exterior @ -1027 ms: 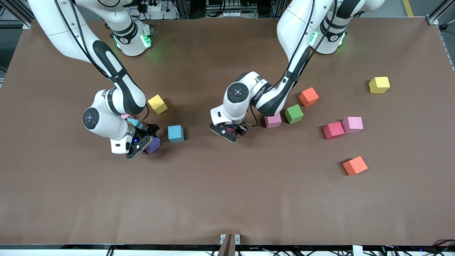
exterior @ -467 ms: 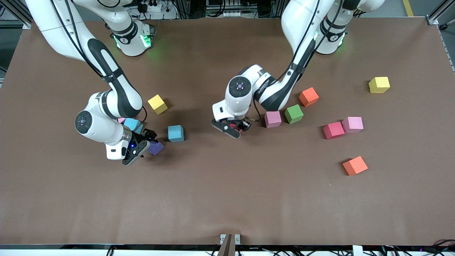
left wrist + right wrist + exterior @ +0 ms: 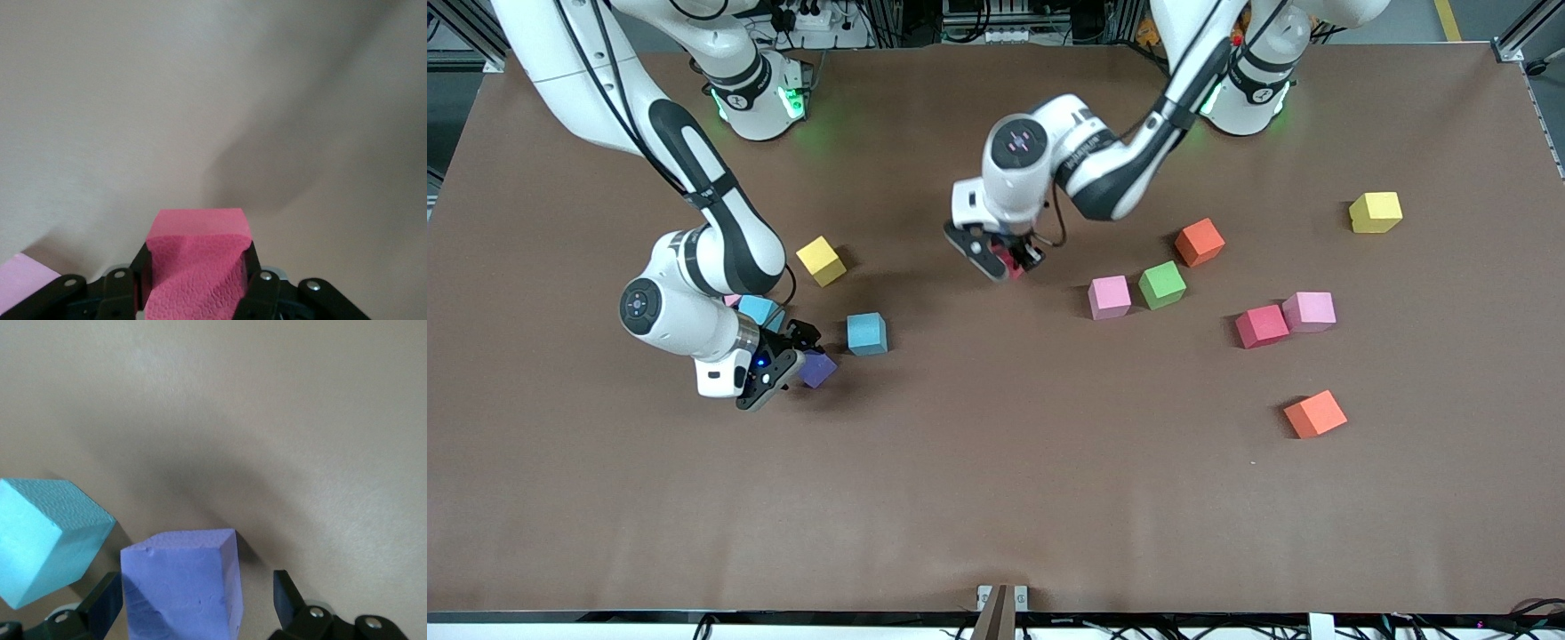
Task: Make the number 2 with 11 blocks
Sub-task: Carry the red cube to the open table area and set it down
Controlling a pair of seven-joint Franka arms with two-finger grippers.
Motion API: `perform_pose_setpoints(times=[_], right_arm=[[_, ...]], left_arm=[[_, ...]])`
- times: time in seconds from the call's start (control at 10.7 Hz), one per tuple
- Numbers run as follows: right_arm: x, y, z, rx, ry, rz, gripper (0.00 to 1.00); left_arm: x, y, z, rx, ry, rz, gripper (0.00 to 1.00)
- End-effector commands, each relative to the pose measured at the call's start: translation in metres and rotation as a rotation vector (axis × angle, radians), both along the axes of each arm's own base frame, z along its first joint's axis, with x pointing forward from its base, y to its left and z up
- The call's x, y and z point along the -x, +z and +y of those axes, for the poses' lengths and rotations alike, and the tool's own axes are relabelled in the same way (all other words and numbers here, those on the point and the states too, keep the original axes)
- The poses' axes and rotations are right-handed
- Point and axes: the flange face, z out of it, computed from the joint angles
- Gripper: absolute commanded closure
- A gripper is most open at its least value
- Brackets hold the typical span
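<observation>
The left gripper (image 3: 1003,258) squeezes a red block (image 3: 197,267) above the bench (image 3: 996,498), while the right gripper (image 3: 787,356) sits wide apart around a purple block (image 3: 180,583).

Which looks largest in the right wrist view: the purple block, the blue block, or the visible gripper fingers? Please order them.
1. Purple block and blue block: they look alike, and the blue one is cut off at the edge, so no ranking.
2. Right gripper fingers: clearly smallest; only the tips show.
</observation>
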Motion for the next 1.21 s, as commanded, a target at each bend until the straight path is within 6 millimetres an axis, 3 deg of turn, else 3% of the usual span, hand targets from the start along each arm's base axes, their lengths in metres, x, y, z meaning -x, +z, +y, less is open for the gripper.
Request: perform_pose_setpoints(times=[0.0, 0.28, 0.47, 0.75, 0.93, 1.12], right_arm=[[0.012, -0.015, 0.008, 0.003, -0.016, -0.030, 0.00], [0.013, -0.015, 0.011, 0.003, -0.013, -0.033, 0.00], [0.013, -0.015, 0.011, 0.003, -0.012, -0.033, 0.30], [0.012, -0.014, 0.011, 0.002, -0.010, -0.029, 0.63], [0.004, -0.004, 0.009, -0.002, -0.005, -0.049, 0.69], [-0.008, 0.019, 0.014, -0.018, 0.008, -0.010, 0.70]], left_arm=[[0.049, 0.004, -0.008, -0.009, -0.138, -0.005, 0.65], [0.095, -0.008, -0.019, -0.029, -0.265, -0.007, 0.60], [0.108, -0.026, -0.023, -0.055, -0.344, -0.025, 0.60], [0.123, -0.038, -0.030, -0.032, -0.391, -0.027, 0.60], [0.129, -0.047, -0.030, -0.009, -0.397, -0.022, 0.60], [0.132, -0.051, -0.030, -0.001, -0.407, -0.023, 0.60]])
